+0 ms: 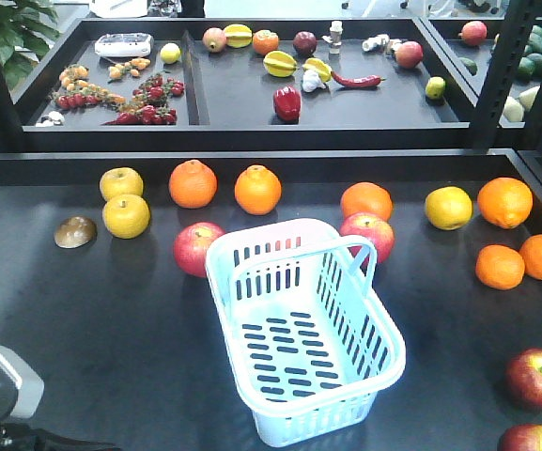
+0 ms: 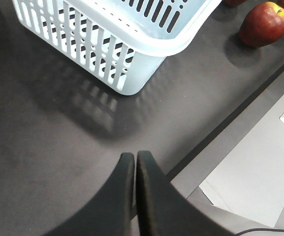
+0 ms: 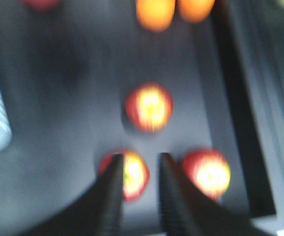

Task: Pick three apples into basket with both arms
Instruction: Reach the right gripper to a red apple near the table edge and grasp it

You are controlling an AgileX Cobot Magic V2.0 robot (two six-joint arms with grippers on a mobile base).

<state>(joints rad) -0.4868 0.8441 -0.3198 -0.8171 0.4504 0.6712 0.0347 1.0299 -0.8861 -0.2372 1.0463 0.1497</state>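
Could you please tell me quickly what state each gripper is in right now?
Black left gripper: closed, holding nothing.
Black right gripper: open, holding nothing, though the view is blurred.

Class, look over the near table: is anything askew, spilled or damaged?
Only the basket sits askew, its long sides diagonal to the table's front edge. It stands upright and empty; nothing looks spilled or damaged.

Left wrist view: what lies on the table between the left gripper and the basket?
Nothing. In the left wrist view the dark table between the shut left gripper and the basket is bare; only the basket's shadow falls there.
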